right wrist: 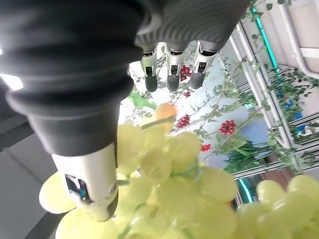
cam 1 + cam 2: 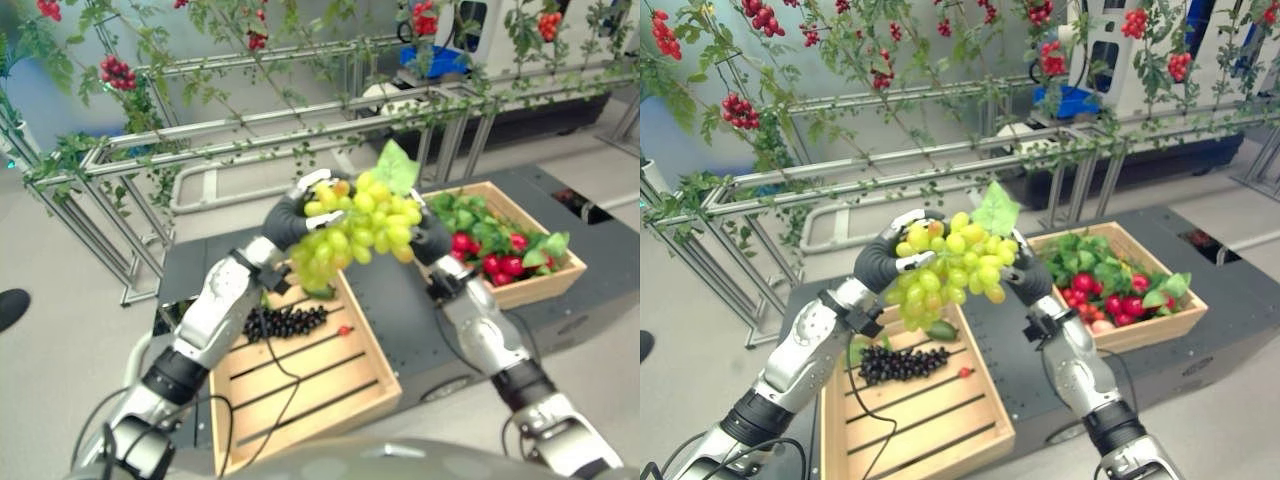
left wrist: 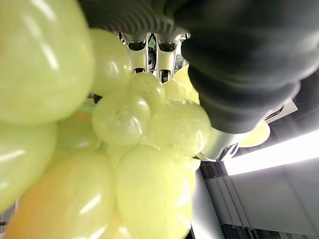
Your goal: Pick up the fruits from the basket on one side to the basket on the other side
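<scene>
Grapes (image 2: 360,232) up in the air, between the two crates and above the table (image 2: 400,310). Left robot hand (image 2: 290,215) on their left side, right robot hand (image 2: 432,240) on their right, both touching the bunch. Below and to the left, a crate (image 2: 300,385) on the table with dark grapes (image 2: 283,322) lying at its far end and a small berry (image 2: 344,330) just right of them. Over on the right, a second crate (image 2: 545,290) on the table, fruit and leaves (image 2: 495,245) piled inside. Behind the table, a rail frame (image 2: 250,135) runs across, vines (image 2: 120,75) hanging on it.
</scene>
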Controlling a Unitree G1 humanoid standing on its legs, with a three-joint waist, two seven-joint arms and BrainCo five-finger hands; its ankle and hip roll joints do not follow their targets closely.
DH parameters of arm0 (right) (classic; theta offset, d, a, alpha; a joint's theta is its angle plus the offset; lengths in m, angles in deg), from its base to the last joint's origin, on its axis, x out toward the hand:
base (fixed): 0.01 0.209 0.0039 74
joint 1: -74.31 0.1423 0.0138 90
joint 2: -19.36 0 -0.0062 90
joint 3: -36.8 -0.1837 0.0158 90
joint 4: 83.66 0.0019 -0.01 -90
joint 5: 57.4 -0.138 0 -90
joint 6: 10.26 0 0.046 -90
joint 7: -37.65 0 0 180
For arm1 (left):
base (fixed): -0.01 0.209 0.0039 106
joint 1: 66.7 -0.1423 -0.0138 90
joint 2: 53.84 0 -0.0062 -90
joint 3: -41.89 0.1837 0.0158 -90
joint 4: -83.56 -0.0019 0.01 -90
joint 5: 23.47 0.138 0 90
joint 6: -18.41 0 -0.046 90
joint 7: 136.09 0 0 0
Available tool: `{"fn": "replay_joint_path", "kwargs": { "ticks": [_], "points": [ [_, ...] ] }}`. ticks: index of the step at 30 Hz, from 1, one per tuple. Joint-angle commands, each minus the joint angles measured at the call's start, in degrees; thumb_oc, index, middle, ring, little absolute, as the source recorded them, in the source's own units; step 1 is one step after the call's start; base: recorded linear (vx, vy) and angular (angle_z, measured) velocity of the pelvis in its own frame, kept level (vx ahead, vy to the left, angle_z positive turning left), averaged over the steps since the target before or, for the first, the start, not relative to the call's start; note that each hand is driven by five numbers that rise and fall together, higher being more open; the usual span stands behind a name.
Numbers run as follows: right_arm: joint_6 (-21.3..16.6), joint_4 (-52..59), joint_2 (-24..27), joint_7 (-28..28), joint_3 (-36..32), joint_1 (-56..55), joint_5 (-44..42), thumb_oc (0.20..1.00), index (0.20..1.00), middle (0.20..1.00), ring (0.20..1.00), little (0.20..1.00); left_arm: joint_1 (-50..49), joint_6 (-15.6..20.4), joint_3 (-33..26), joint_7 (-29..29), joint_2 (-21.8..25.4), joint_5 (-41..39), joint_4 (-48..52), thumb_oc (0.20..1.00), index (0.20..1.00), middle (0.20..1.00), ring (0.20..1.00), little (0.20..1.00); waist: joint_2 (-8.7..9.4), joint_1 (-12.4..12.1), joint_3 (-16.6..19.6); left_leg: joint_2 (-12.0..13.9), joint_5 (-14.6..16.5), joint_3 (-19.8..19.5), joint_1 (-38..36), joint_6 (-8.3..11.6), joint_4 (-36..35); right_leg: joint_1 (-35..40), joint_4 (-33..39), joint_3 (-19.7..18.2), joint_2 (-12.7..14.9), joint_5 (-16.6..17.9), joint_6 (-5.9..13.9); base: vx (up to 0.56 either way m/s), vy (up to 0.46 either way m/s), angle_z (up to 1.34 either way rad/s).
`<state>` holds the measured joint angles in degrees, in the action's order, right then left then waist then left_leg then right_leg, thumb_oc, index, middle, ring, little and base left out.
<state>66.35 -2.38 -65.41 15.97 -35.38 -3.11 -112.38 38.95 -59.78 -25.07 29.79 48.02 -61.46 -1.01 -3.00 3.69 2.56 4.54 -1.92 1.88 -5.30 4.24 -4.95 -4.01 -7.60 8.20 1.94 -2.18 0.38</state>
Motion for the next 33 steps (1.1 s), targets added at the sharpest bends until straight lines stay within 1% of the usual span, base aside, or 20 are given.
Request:
{"fn": "replay_joint_path", "kwargs": {
  "ticks": [1,7,15,22,33],
  "points": [
    [-4.0,4.53,-1.9,0.07,-3.71,0.77,-2.38,1.0,1.0,1.0,1.0,1.0,1.86,5.08,-5.63,0.64,-0.05,-2.2,-1.56,0.2,0.2,0.2,0.2,0.2,4.28,0.29,2.17,-5.57,6.81,1.24,-0.72,-4.37,3.14,5.2,3.97,-0.02,0.48,-0.29,4.26,0.0,0.0,0.0],
    [-3.82,5.58,-0.2,-0.22,-5.67,-1.13,-1.59,1.0,1.0,1.0,1.0,1.0,0.58,5.33,-7.91,0.72,0.3,-2.5,-1.6,0.2,0.2,0.2,0.2,0.2,4.48,0.38,2.31,-5.62,6.81,1.26,-0.77,-4.32,3.03,5.25,4.03,0.13,0.48,-0.28,4.32,0.0,0.0,0.0],
    [-2.77,3.98,-0.13,-1.04,-6.37,-4.46,-1.4,1.0,1.0,1.0,1.0,1.0,-0.44,5.76,-10.24,1.08,0.14,-2.27,-2.11,0.2,0.2,0.2,0.2,0.2,4.63,0.51,2.43,-5.48,6.76,1.25,-0.83,-4.2,2.85,5.24,4.2,0.01,0.33,-0.27,4.32,0.0,0.0,0.0],
    [-0.51,2.36,-1.47,-3.12,-3.36,-5.92,-4.07,1.0,1.0,1.0,1.0,1.0,-0.71,5.86,-10.5,1.13,-0.5,-2.19,-1.94,0.2,0.2,0.2,0.2,0.2,4.77,0.55,2.47,-5.45,6.73,1.26,-0.75,-4.11,2.98,5.26,4.25,-0.04,0.3,-0.28,4.2,0.0,0.0,0.0],
    [1.06,-0.85,-2.4,-3.76,2.34,-5.3,-2.75,1.0,1.0,1.0,1.0,1.0,-0.23,6.03,-9.68,1.23,-1.1,-1.83,-1.62,0.2,0.2,0.2,0.2,0.2,4.83,0.26,2.33,-5.42,6.74,0.98,-0.46,-4.07,3.23,5.23,4.19,0.31,0.42,-0.29,4.18,0.0,0.0,0.0]
  ]
}}
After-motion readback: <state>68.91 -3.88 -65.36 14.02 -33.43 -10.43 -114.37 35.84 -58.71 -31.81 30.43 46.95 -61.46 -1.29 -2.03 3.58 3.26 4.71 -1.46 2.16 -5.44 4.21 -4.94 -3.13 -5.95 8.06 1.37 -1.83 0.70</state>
